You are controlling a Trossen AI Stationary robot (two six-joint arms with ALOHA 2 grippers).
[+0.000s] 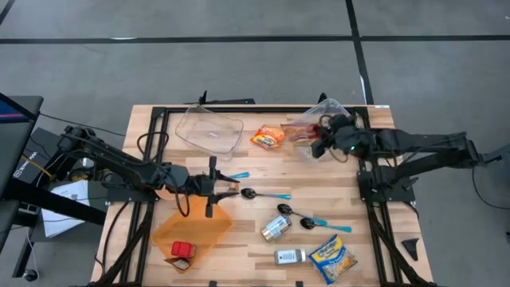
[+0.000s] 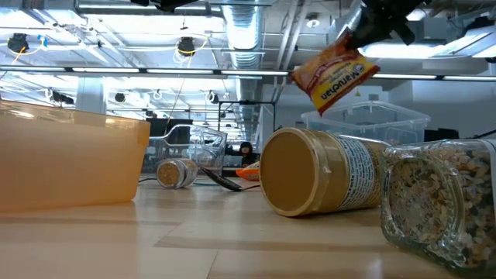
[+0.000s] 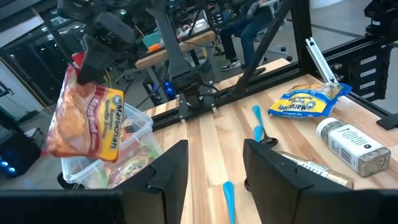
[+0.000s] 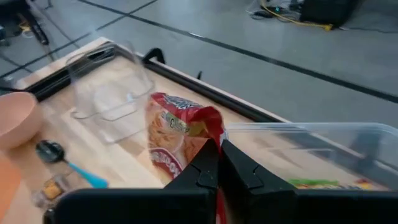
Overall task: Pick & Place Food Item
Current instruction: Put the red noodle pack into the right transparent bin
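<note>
1. Far left, the orange bowl (image 1: 194, 231) sits near the table's front edge with a red item inside, likely a drop spot.
2. The left gripper (image 1: 225, 190) hovers high over mid-table above a blue-handled spoon (image 1: 265, 194); its fingers stand apart with nothing between them, so it looks to be waiting.
3. Behind it, the empty clear container (image 1: 209, 130) lies open, a plausible target.
4. A second noodle packet (image 1: 268, 137) rests flat beside it.
5. Far right, the right gripper (image 4: 216, 163) is clamped on the ramen packet (image 4: 176, 138), pinching its top edge so it hangs free above the clear bin (image 4: 323, 146), presumably to clear the wall.
</note>
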